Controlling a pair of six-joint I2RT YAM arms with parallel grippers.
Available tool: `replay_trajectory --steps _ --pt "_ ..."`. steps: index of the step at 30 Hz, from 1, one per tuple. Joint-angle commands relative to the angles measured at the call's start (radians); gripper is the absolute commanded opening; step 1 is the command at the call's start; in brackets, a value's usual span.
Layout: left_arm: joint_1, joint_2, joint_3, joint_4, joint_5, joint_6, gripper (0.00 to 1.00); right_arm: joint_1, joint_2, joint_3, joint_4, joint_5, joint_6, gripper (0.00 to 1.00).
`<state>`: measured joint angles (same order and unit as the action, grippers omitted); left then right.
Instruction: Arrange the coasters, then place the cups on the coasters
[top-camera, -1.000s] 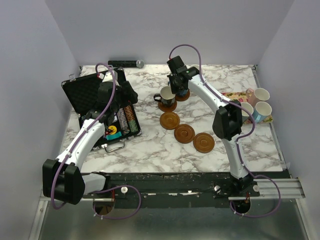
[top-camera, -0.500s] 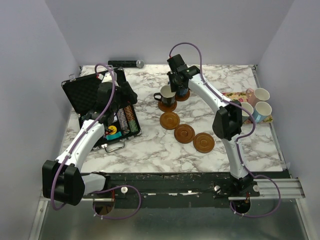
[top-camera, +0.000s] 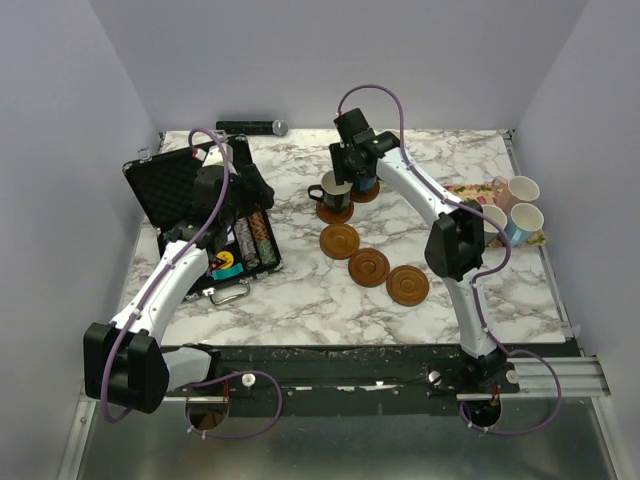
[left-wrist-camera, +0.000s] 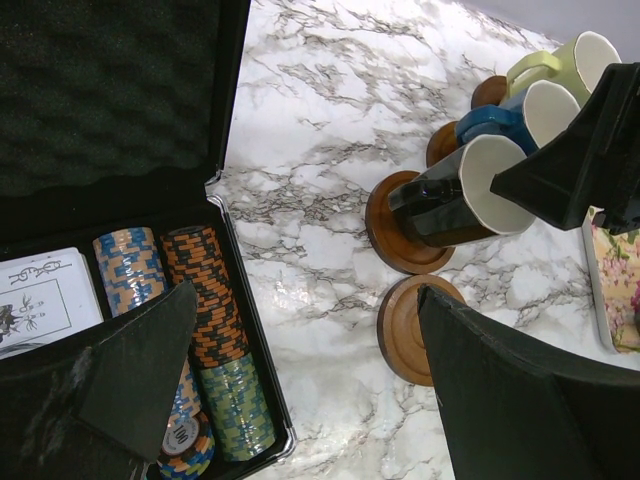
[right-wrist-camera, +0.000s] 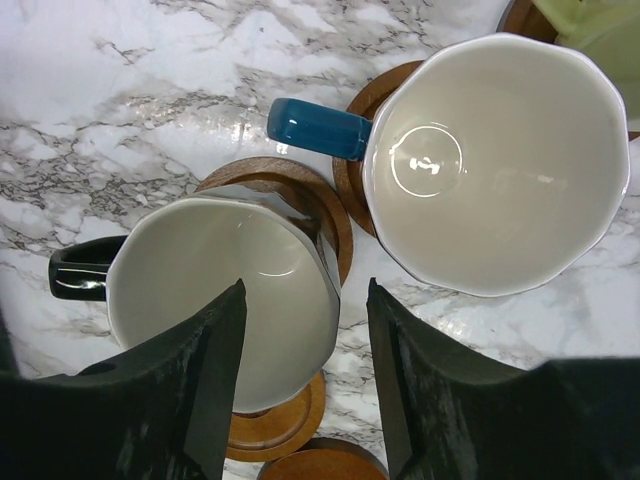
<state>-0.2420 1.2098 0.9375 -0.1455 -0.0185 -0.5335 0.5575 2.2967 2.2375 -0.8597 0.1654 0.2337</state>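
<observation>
Table: white-and-grey marble top (top-camera: 300, 290), carrying everything below.
Case: black case (top-camera: 165, 185) lay open on the left side, lid tilted back, poker chips (left-wrist-camera: 215, 310) in rows inside.
Tray: floral tray (top-camera: 475, 190) lay at the right edge, with a pink cup (top-camera: 520, 189) and a light blue cup (top-camera: 526, 220) standing on it.
Left gripper: left gripper (left-wrist-camera: 305, 300) hung over the case's right edge, jaws spread wide, holding nothing.
Right gripper: right gripper (right-wrist-camera: 305, 300) pointed down over the black mug; jaws were parted, one finger above the mug's mouth and one outside its wall, neither pressing on it.
Coaster line: bare coasters (top-camera: 369, 267) ran in a diagonal from far-centre toward near-right.
Black mug: black mug (right-wrist-camera: 200, 270) stood upright on a coaster, mouth up, handle pointing to the left in the top view.
Dark blue mug: dark blue mug (right-wrist-camera: 500, 170) stood upright on the next coaster, just beside it, handle also leftward.
Yellow-green mug: yellow-green mug (left-wrist-camera: 575, 60) stood beyond the blue one, on a coaster.
</observation>
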Motion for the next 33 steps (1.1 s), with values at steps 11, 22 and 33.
replay_trajectory --steps 11,22,33 --pt "0.006 -0.026 -0.011 0.012 -0.009 0.012 0.99 0.009 -0.227 -0.105 0.159 -0.075 -0.04 0.61" --pt "0.004 0.043 0.012 0.072 0.072 0.073 0.99 -0.132 -0.488 -0.332 0.159 -0.053 0.032 0.63" --pt "0.006 0.115 0.057 0.104 0.078 0.184 0.99 -0.494 -0.841 -0.769 0.079 -0.041 0.05 0.52"
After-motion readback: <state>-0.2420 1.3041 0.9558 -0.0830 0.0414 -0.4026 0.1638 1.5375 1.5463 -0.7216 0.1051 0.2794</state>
